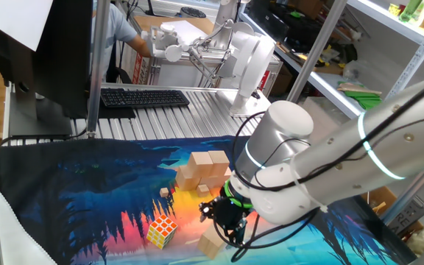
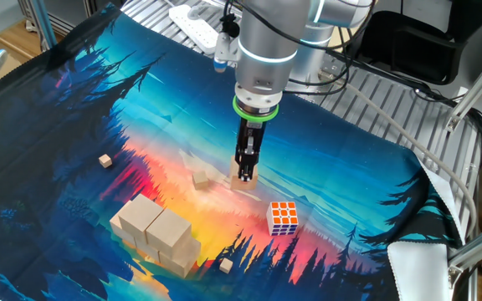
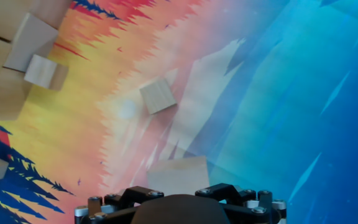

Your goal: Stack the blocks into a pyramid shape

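Observation:
Several pale wooden blocks (image 2: 159,232) stand packed together in two layers at the near left of the mat; the same pile of blocks (image 1: 203,171) shows mid-mat in one fixed view. One more block (image 2: 243,177) lies alone at the mat's middle. My gripper (image 2: 244,171) points straight down at that block, open, its tips at the block's level. In the hand view the lone block (image 3: 179,175) sits right in front of the hand's base and the fingers show spread apart at the bottom edge. From the side, the lone block (image 1: 210,241) lies just under my gripper (image 1: 225,227).
A multicoloured puzzle cube (image 2: 284,217) stands right of the lone block. Tiny wooden cubes (image 2: 201,178) are scattered about, one at the far left (image 2: 105,160), one near the front edge (image 2: 225,265). A keyboard (image 1: 144,97) lies beyond the mat.

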Controlling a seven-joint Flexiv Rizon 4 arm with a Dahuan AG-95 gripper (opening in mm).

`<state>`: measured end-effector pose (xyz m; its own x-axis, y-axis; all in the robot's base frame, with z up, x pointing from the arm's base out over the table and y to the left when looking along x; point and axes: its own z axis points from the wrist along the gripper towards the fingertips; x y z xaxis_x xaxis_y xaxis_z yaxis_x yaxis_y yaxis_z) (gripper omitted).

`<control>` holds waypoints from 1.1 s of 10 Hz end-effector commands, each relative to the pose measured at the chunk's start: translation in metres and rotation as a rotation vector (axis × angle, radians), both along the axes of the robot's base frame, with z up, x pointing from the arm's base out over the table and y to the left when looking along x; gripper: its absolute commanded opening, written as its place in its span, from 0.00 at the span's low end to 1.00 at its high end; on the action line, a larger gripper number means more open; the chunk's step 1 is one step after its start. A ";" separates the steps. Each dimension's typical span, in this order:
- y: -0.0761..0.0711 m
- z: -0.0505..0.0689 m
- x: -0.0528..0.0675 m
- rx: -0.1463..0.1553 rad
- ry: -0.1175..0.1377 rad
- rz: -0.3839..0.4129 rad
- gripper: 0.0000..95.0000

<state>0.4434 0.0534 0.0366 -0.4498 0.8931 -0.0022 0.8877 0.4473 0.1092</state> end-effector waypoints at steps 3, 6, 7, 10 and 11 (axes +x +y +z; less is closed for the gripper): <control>-0.001 0.001 0.001 0.003 -0.001 -0.006 1.00; -0.001 -0.004 0.002 0.008 -0.005 -0.006 1.00; -0.001 -0.005 0.002 0.010 -0.007 -0.005 1.00; -0.001 -0.006 0.002 0.015 -0.010 -0.001 0.80; -0.001 -0.006 0.002 0.014 -0.010 0.002 0.80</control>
